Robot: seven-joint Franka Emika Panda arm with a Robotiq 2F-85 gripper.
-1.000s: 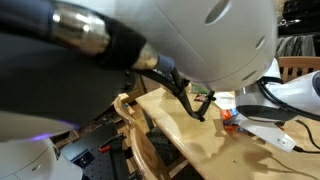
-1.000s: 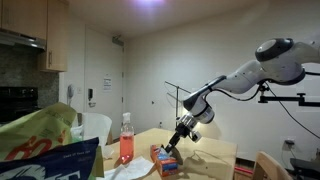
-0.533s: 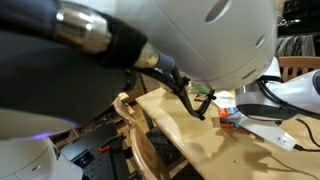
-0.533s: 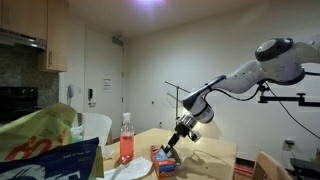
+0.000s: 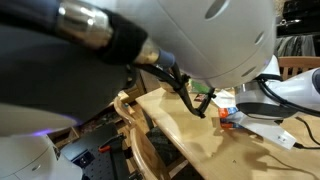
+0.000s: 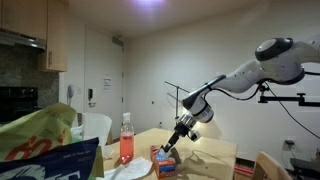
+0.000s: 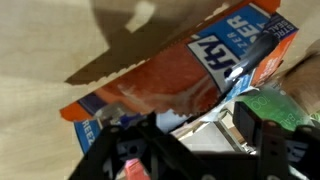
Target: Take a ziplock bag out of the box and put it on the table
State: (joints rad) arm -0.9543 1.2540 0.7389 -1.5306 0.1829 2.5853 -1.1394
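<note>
The box [image 7: 170,75] fills the wrist view: an orange-red carton with a blue panel and white lettering, lying on the pale wooden table [image 7: 45,40]. My gripper [image 7: 198,118] is open, with one dark finger on each side of the box's torn mouth. Between them lies pale, whitish plastic [image 7: 205,135] that looks like the ziplock bag; I cannot tell whether the fingers touch it. In an exterior view the gripper [image 6: 171,147] points down onto the box [image 6: 163,160] near the table's corner. From the opposite side only a bit of the orange box [image 5: 229,118] shows.
A pink spray bottle [image 6: 126,140] stands left of the box. A crinkled snack bag [image 6: 45,145] blocks the near left. The robot's own white body [image 5: 200,35] covers most of an exterior view. A wooden chair [image 5: 135,130] stands at the table's [image 5: 185,140] edge.
The arm and gripper stay at the box's mouth; the box has shifted slightly; the other things have not visibly moved.
</note>
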